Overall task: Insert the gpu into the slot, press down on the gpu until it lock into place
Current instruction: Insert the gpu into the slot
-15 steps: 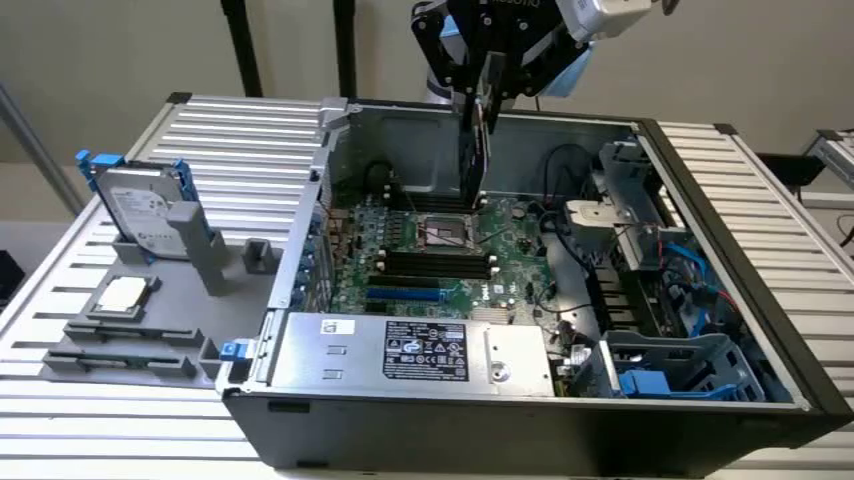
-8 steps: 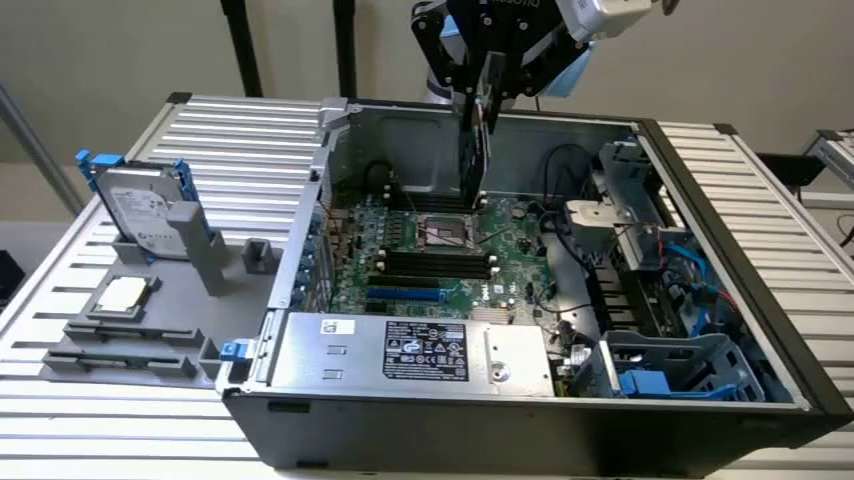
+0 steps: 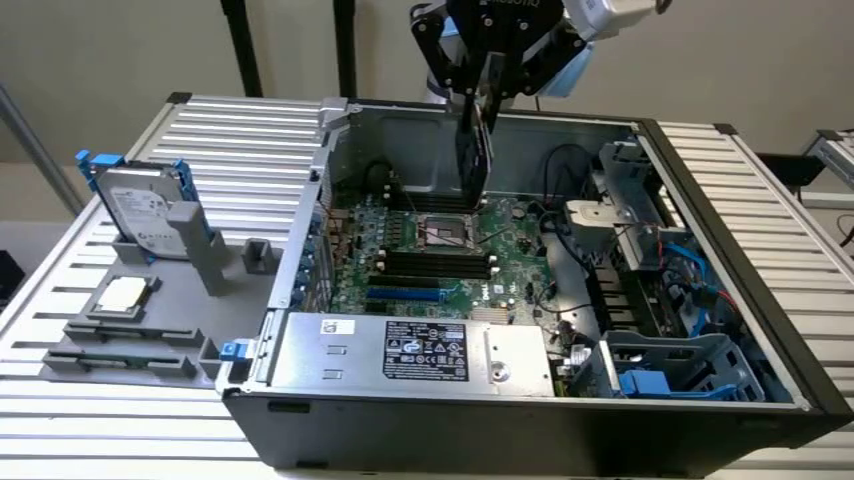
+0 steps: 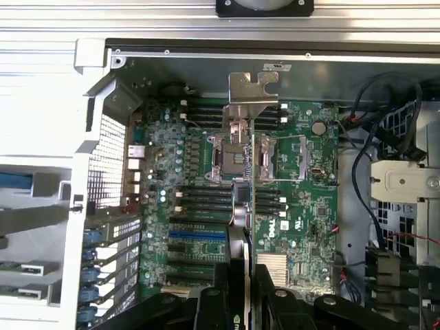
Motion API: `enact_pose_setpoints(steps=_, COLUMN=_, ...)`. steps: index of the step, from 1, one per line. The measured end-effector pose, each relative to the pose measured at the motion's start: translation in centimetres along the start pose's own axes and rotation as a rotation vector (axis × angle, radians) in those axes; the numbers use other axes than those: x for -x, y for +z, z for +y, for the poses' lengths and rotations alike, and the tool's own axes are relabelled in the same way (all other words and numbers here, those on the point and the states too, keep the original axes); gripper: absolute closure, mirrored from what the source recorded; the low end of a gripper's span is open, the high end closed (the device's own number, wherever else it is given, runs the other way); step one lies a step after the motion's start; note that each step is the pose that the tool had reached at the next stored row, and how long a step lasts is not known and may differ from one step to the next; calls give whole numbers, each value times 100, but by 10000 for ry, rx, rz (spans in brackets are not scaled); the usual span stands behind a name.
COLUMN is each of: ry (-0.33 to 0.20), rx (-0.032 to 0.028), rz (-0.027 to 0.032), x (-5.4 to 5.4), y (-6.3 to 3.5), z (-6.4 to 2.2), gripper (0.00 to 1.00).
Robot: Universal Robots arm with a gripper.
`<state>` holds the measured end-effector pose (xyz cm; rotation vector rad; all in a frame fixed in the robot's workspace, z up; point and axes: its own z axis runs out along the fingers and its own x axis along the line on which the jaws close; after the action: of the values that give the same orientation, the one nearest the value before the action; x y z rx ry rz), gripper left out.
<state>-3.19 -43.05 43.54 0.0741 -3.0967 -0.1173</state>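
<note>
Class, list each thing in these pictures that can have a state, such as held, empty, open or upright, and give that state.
claw, shut on the gpu.
gpu, held upright above the motherboard, not yet in the slot.
slot, empty.
computer case, lying open, side panel off.
hard drive, standing upright outside the case, at the exterior view's left.

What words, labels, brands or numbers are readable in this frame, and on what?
Nothing can be quoted with certainty.
Gripper: lettering cut off at the picture's edge.
Power-supply label: print too small to read.
Hard drive label: too small to read.
Motherboard: white markings too small to read.
</note>
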Motion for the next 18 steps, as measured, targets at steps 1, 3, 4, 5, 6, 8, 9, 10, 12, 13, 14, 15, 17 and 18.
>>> enact_pose_setpoints(steps=1, ry=-174, rx=-7, rz=13, x=0, y=0, z=0, gripper=74)
enact_pose_setpoints(steps=3, ry=-550, rx=-23, rz=42, x=0, y=1, z=0, gripper=74)
enact_pose_setpoints(steps=4, ry=-733, rx=-29, rz=56, x=0, y=2, z=0, gripper=74)
enact_pose_setpoints(steps=5, ry=-912, rx=-36, rz=69, x=0, y=3, z=0, gripper=74)
enact_pose_setpoints(steps=6, ry=-1093, rx=-44, rz=84, x=0, y=3, z=0, gripper=74)
enact_pose_setpoints(steps=8, ry=-1456, rx=-59, rz=112, x=0, y=4, z=0, gripper=74)
enact_pose_setpoints(steps=9, ry=-1640, rx=-66, rz=126, x=0, y=5, z=0, gripper=74)
enact_pose_setpoints(steps=10, ry=-1820, rx=-73, rz=139, x=1, y=5, z=0, gripper=74)
enact_pose_setpoints(steps=12, ry=-2178, rx=-87, rz=167, x=1, y=7, z=-1, gripper=74)
enact_pose_setpoints(steps=13, ry=-2358, rx=-95, rz=181, x=1, y=8, z=-1, gripper=74)
enact_pose_setpoints(steps=14, ry=-2536, rx=-101, rz=195, x=1, y=9, z=-1, gripper=74)
enact_pose_setpoints(steps=15, ry=-2715, rx=-110, rz=209, x=1, y=9, z=-1, gripper=74)
enact_pose_setpoints(steps=17, ry=-3080, rx=-124, rz=237, x=1, y=11, z=-1, gripper=74)
enact_pose_setpoints(steps=18, ry=-3258, rx=-131, rz=250, x=1, y=12, z=-1, gripper=74)
